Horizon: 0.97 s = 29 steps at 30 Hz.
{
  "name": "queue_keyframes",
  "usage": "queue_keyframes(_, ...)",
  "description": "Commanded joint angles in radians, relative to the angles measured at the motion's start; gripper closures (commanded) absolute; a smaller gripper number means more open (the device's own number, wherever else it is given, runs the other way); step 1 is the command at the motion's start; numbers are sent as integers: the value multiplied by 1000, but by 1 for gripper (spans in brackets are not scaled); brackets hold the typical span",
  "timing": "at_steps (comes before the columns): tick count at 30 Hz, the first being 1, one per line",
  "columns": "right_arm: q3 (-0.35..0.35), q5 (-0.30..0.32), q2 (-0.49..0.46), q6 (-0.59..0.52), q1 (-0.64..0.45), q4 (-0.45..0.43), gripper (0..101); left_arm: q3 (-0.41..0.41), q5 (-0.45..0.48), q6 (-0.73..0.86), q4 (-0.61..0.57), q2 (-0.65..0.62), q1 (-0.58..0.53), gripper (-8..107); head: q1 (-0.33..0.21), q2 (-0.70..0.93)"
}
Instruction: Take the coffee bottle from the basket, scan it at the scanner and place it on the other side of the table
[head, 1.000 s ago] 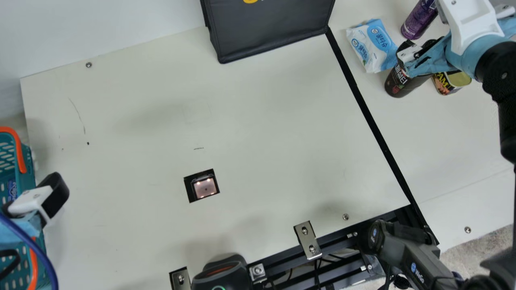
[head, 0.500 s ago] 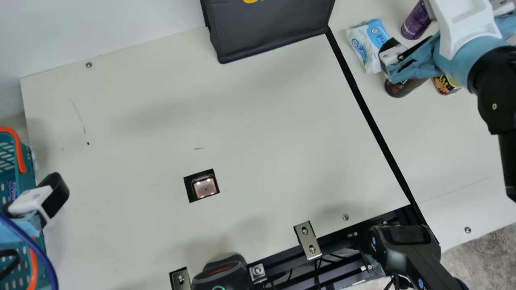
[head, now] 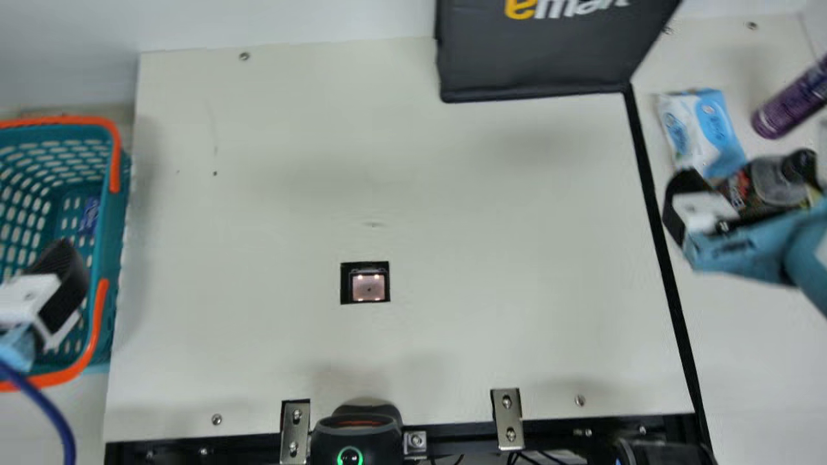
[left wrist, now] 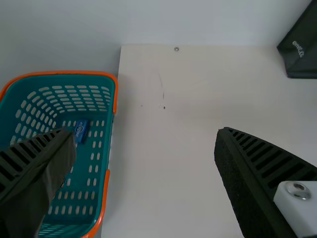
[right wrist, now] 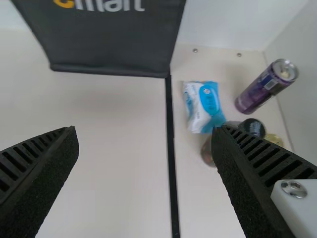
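The coffee bottle (head: 753,190) stands at the right, past the black strip, in the main view. My right gripper (head: 701,210) is just in front of it, hiding part of it. In the right wrist view the bottle (right wrist: 207,152) is partly behind one finger, and the right gripper (right wrist: 145,131) is open with nothing between its fingers. My left gripper (head: 48,294) is over the teal basket (head: 113,258); the left wrist view has the left gripper (left wrist: 145,134) open and holding nothing. The scanner window (head: 368,287) glows in the middle of the tabletop.
A wipes pack (head: 701,132) and a purple can (head: 791,100) are near the bottle. A dark bag (head: 536,58) stands at the back. A blue packet (left wrist: 80,131) lies in the basket. A device with a green ring (head: 355,433) is at the front edge.
The neck camera has turned, shifting the whole main view. My right gripper has moved off the bottle, toward the black strip. The left gripper has moved slightly.
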Motion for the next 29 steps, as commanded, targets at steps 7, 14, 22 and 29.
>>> queue_keyframes(7,-20,102,-87,101,88,30,6,0,0,0,0,0,0,9,-29,23)
queue_keyframes(14,-21,125,-98,114,97,36,6,0,3,0,0,0,0,9,-29,23)
queue_keyframes(22,-21,125,-99,114,97,36,6,0,3,0,0,0,0,9,-29,23)
queue_keyframes(29,-21,125,-99,114,97,36,6,0,3,0,0,0,0,9,-29,23)
